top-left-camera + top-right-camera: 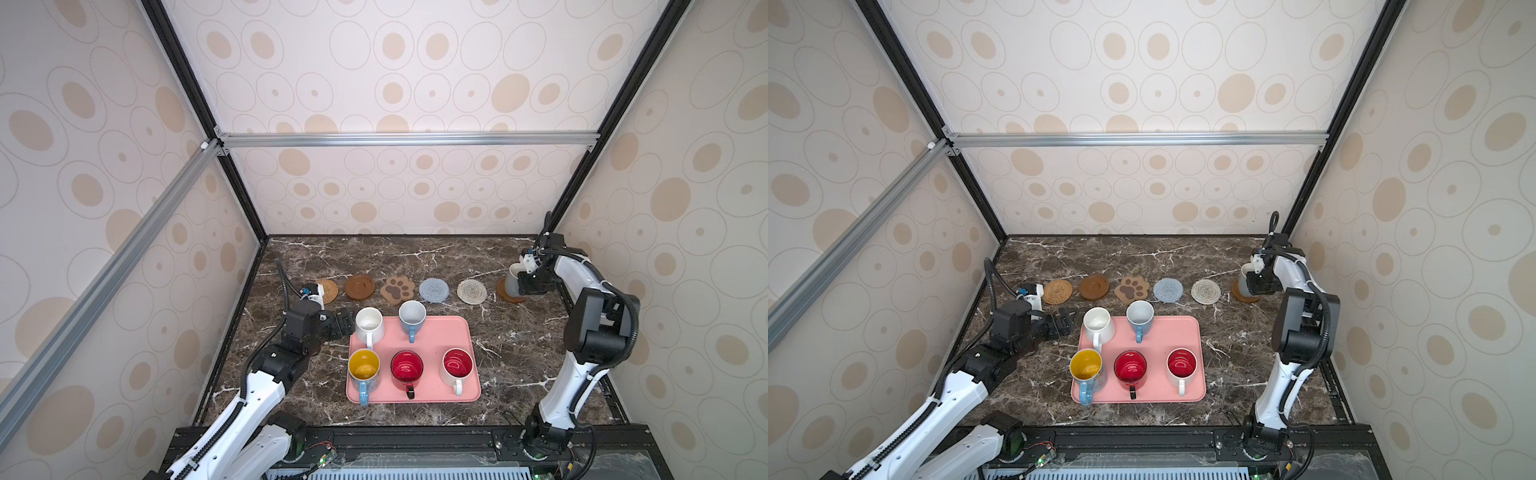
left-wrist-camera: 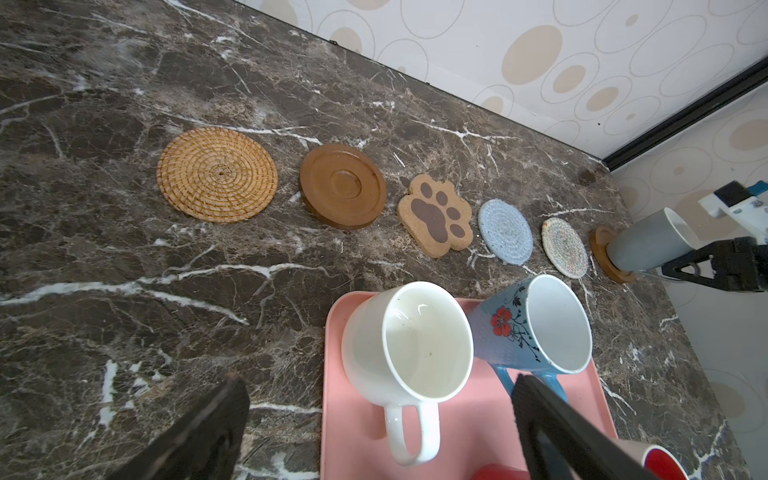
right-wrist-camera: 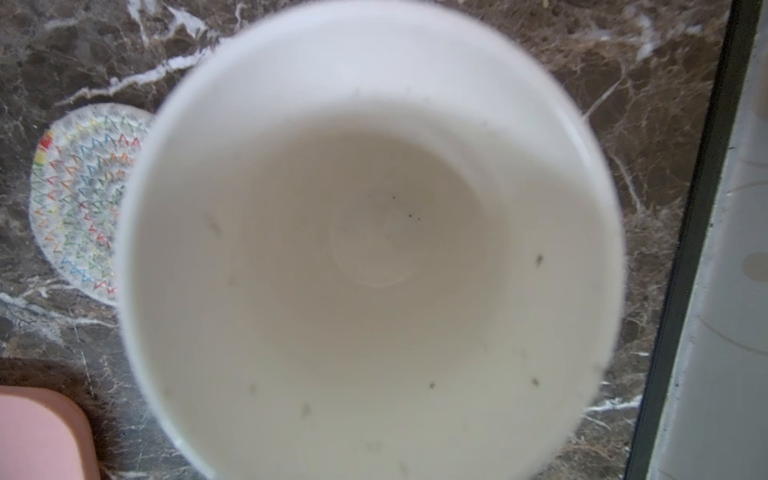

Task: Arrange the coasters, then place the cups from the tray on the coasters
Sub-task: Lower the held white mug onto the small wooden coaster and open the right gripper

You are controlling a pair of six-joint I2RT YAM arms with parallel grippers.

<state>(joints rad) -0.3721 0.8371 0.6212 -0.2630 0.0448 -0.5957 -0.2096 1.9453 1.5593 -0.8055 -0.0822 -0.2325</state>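
Grey-white cup is standing on the brown wooden coaster at the right end of the row, and your right gripper is right up against it. I cannot tell if its fingers are clamped on the cup or a little apart. I think the job now is to let go well. Open those fingers slowly, then lift straight up so you do not bump the cup or drag it off its mat. From the left wrist view the cup looks a bit off the middle of the coaster, so check that first. Your left gripper has its fingers wide apart, just beside the white cup at a corner of the pink tray. Five cups wait on the tray, and five coasters in the row are bare
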